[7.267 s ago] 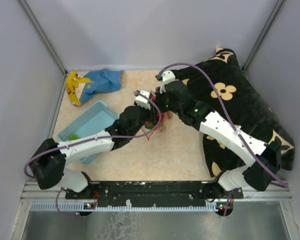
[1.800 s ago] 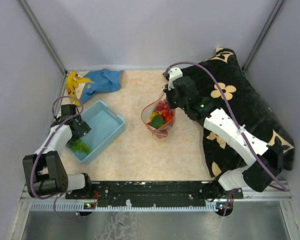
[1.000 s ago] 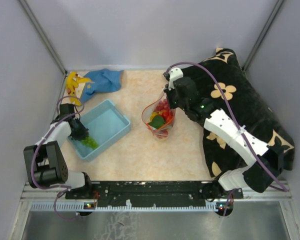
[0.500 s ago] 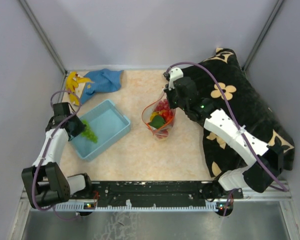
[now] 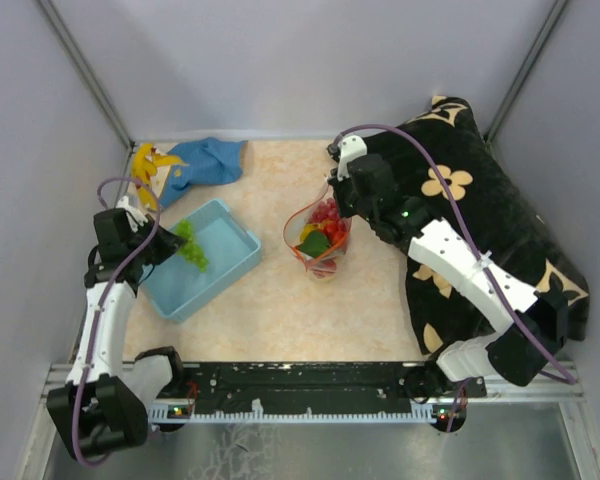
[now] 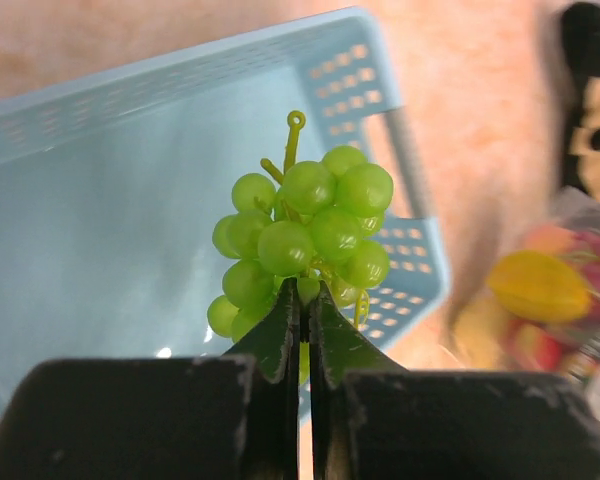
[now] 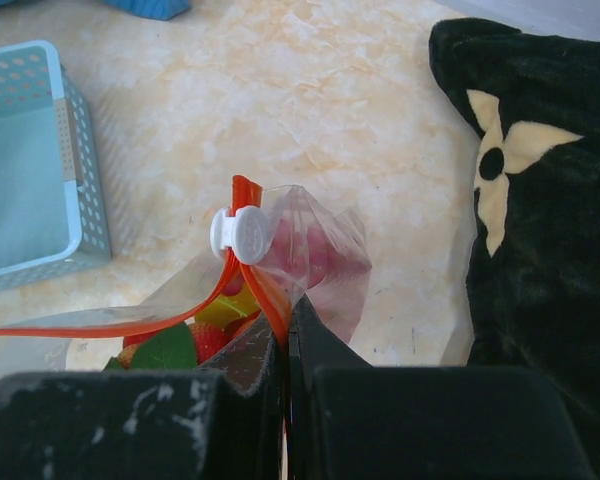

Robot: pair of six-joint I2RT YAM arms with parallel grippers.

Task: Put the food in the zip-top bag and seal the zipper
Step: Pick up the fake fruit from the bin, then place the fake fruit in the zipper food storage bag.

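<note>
My left gripper [image 5: 170,241] [image 6: 302,300] is shut on the green grapes [image 5: 191,246] [image 6: 300,236] and holds the bunch in the air above the light-blue basket [image 5: 230,268] [image 6: 130,100]. My right gripper [image 5: 332,208] [image 7: 283,330] is shut on the rim of the clear zip-top bag [image 5: 318,238] [image 7: 315,250], holding its mouth open. The orange-red zipper strip [image 7: 255,285] with its white end piece [image 7: 239,234] sits just above my right fingertips. Red strawberries [image 5: 327,214] [image 7: 212,338], a yellow fruit [image 7: 230,305] and a green leaf [image 5: 314,243] lie inside the bag.
A blue cloth [image 5: 208,161] with a printed yellow cartoon figure lies at the back left. A black cushion with cream flowers [image 5: 480,200] [image 7: 540,200] fills the right side. Grey walls enclose the beige table [image 5: 280,320].
My left gripper has lifted the green grapes out of the basket and carried them up and to the right. My right gripper has held the bag's rim still.
</note>
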